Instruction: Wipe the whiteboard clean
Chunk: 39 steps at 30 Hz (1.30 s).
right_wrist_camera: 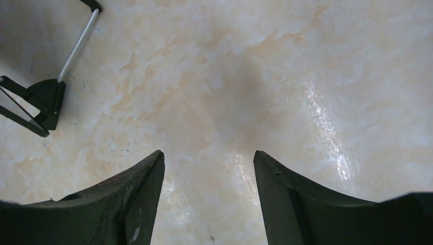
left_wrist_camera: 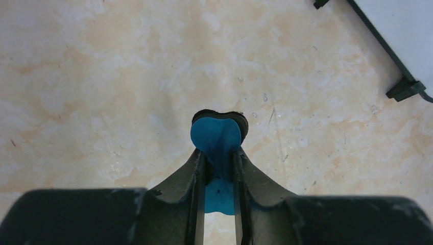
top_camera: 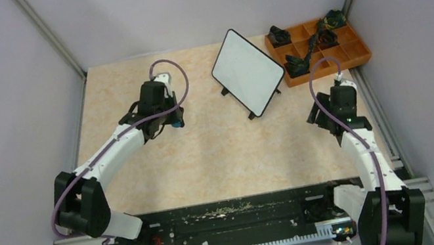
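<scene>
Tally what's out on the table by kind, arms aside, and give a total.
Whiteboard: 1
Orange tray: 1
Black clumps in the tray: 4, as far as the top view shows
Blue eraser, clamped in the left gripper: 1
Total: 7
</scene>
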### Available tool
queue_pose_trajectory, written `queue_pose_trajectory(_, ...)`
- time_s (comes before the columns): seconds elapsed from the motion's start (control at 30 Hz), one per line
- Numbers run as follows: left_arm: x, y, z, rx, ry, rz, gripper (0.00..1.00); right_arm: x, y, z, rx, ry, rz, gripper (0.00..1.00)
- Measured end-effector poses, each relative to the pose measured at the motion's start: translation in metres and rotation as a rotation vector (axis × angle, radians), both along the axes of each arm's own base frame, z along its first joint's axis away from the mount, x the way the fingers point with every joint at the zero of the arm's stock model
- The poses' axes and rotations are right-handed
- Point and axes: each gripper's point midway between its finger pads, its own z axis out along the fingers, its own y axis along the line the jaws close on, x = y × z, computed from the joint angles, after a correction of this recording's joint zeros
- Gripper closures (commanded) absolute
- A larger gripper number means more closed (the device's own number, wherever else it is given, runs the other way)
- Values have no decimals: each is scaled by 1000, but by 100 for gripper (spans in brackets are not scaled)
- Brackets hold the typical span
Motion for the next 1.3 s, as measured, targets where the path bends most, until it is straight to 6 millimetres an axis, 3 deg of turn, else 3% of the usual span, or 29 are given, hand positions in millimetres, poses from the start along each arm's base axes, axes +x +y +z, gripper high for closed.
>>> queue_pose_trajectory(0.23,-26,8,-39,10,106,19,66,3,-5,-6,-4,-55,-54,36)
queue_pose_trajectory(0.47,-34,11,-51,20,142,19,65,7,-2,4,13,-112,-50,36)
queue_pose_trajectory(0.6,-36,9,-59,19,167,10,58,10,0,16,18,-163,-37,36)
queue_pose_trajectory(0.67,-38,8,-65,21,186,6,54,11,2,18,24,-181,-28,36)
queue_pose_trajectory(0.7,-38,8,-68,24,195,5,37,11,3,18,28,-184,-23,36)
queue_pose_trajectory(0.73,-39,9,-70,27,202,5,33,11,4,17,32,-182,-18,36)
queue_pose_trajectory(1.0,-43,11,-75,31,214,14,33,8,12,12,58,-181,11,36)
queue_pose_trajectory(1.17,-48,13,-77,31,221,11,43,9,15,15,68,-194,24,36)
queue_pose_trajectory(1.3,-50,11,-78,25,227,2,41,9,16,15,74,-196,31,37)
